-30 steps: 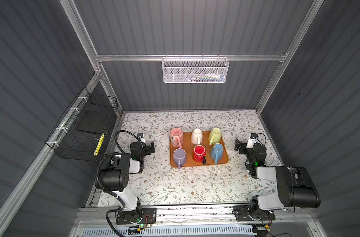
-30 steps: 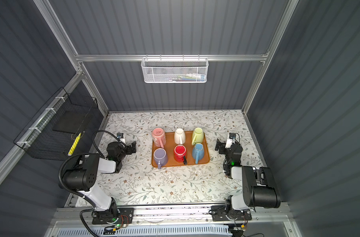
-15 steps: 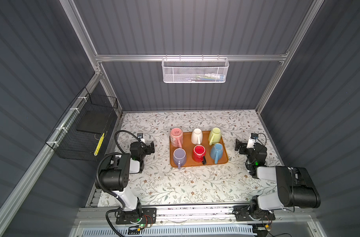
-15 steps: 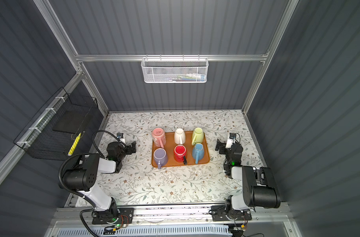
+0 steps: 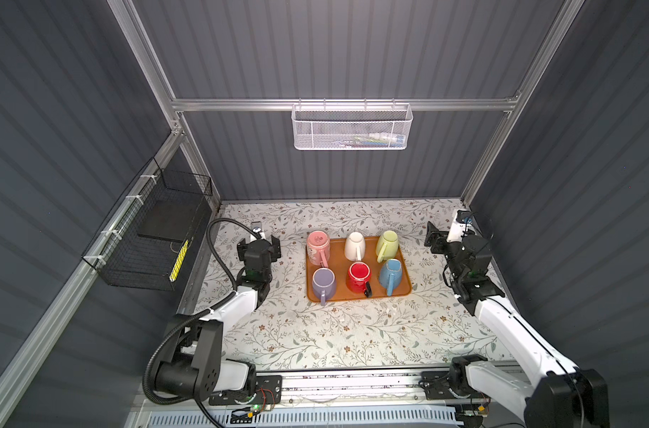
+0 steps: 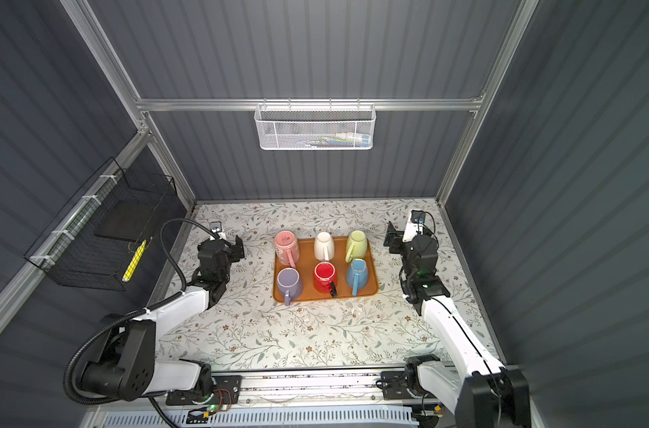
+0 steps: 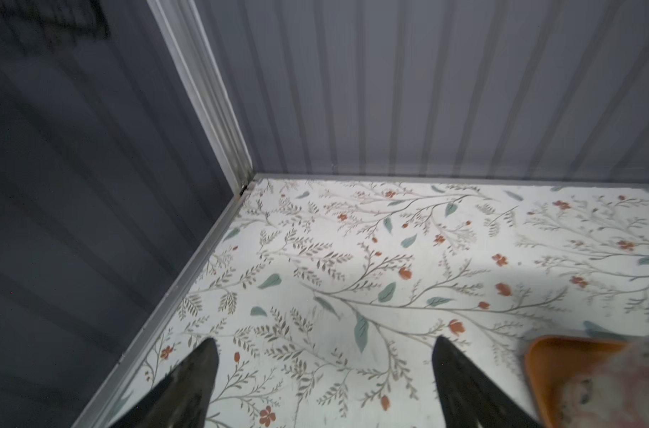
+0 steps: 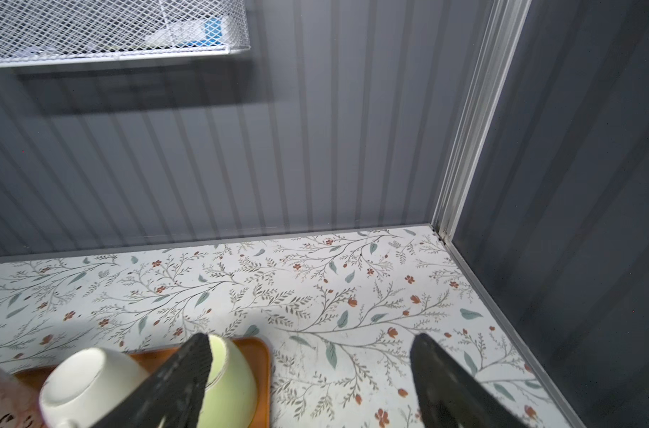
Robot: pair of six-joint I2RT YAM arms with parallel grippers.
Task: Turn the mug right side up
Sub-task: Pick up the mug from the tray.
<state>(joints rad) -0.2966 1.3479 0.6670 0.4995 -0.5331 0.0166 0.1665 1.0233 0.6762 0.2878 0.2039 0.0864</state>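
Task item: six mugs stand close together on the orange tray point(image 5: 347, 296) at mid-counter. In the back row, the white mug point(image 8: 89, 385) and the green mug point(image 8: 234, 385) show their bases upward. The task names no colour, so I cannot tell which mug is meant.
Left jaws: released and spread wide over the bare counter point(image 7: 352, 259), just beside a tray corner, grasping nothing.
Right jaws: released and empty, near the tray's end where the green mug stands.
Hazard, crowding: the mugs nearly touch, so a jaw pushed between them is likely to knock a neighbour.
Hazard, slip: the rounded walls look glazed and may slide in the jaws mid-turn. A dropped mug could chip or topple the others.
Hazard, tray: a sideways push on a mug may shift the tray across the counter.
Change from a second ago: tray and mugs sit in the same places, but both grippers have risen.
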